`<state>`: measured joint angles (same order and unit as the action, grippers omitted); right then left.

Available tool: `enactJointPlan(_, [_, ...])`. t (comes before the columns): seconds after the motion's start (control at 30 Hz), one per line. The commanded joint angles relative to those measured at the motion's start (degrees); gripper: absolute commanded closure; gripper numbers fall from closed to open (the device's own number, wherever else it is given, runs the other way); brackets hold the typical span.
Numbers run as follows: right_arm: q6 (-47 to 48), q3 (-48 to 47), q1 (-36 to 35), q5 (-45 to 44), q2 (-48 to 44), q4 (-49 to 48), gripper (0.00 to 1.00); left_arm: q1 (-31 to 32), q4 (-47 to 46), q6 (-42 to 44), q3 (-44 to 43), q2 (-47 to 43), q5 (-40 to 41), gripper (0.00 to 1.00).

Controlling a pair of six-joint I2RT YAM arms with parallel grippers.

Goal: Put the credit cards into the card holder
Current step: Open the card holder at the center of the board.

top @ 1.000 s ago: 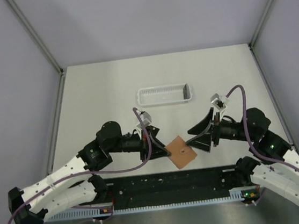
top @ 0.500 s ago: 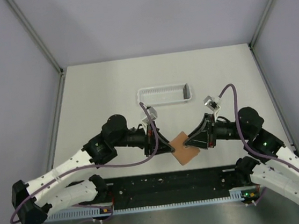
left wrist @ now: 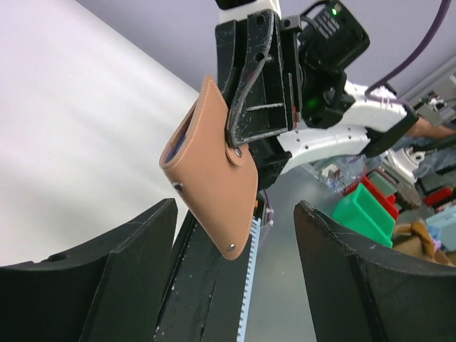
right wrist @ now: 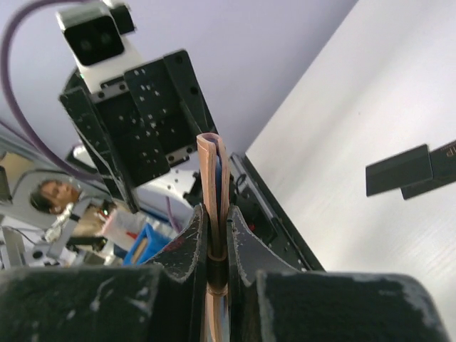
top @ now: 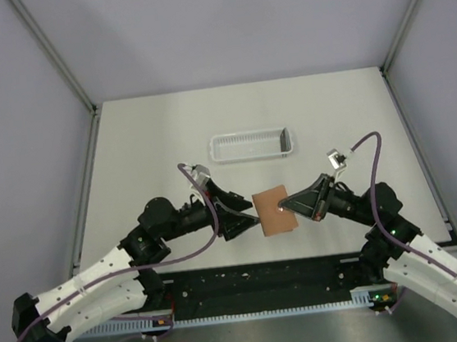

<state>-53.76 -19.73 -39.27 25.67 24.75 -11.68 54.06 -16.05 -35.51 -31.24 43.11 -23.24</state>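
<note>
Two black credit cards [right wrist: 399,171] flat on the desk [right wrist: 370,92], card holder [top: 273,215] up in the air, pinched in the jaws of the right gripper [top: 289,207], left gripper [top: 249,223] just beside it, jaws wide apart

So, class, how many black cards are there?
2. One card and a second lie overlapping on the table, at the right edge of the right wrist view. The top view shows neither; more could be hidden.

One card holder [top: 274,210], two credit cards [right wrist: 397,169], one tray [top: 250,144].
</note>
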Motion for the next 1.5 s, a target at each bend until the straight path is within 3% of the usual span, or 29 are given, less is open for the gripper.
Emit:
enactJointPlan(0.0, [-7.6, 1.5, -0.4, -6.3, -1.0, -15.5, 1.00, 0.1, -10.0, -5.4, 1.5, 0.9, 4.7, 0.27])
enactJointPlan(0.23, [-11.2, 3.3, -0.9, -5.4, 1.7, -22.8, 1.00, 0.1, -14.3, -6.7, 0.9, 5.5, 1.6, 0.35])
enactJointPlan(0.57, [-10.2, 3.0, -1.6, -6.1, 2.5, -20.8, 1.00, 0.1, -21.4, -9.5, 1.5, 7.9, 0.3, 0.52])
enactJointPlan(0.67, [-9.9, 2.9, -1.8, -6.3, 2.3, -20.2, 1.00, 0.1, -22.2, -10.0, 1.1, 8.8, -0.6, 0.67])
enactJointPlan(0.73, [-9.4, 2.4, -2.0, -6.7, 2.2, -19.1, 1.00, 0.1, -22.0, -10.0, 0.4, 9.9, -1.4, 0.90])
enactJointPlan(0.8, [-8.5, 1.4, -2.1, -6.9, 2.1, -17.1, 1.00, 0.1, -22.0, -10.4, -0.1, 10.7, -2.8, 0.95])
enactJointPlan(0.97, [-8.1, 0.8, -2.2, -6.8, 2.4, -17.0, 1.00, 0.2, -24.0, -11.9, -0.3, 12.3, -4.8, 0.85])
enactJointPlan(1.3, [-8.2, 0.8, -2.9, -6.7, 4.8, -18.8, 1.00, 0.3, -25.3, -13.1, -0.6, 13.1, -6.0, 0.78])
enactJointPlan(1.33, [-8.2, 0.7, -3.1, -6.7, 5.0, -19.1, 1.00, 0.3, -25.3, -13.0, -0.6, 13.1, -6.0, 0.79])
enactJointPlan(1.43, [-7.9, 0.5, -3.4, -6.5, 5.6, -19.3, 1.00, 0.2, -24.6, -12.6, -0.4, 13.0, -6.2, 1.00])
enactJointPlan(1.47, [-7.7, 0.3, -3.4, -6.5, 5.5, -18.8, 1.00, 0.2, -24.0, -12.2, -0.5, 12.8, -5.9, 1.00])
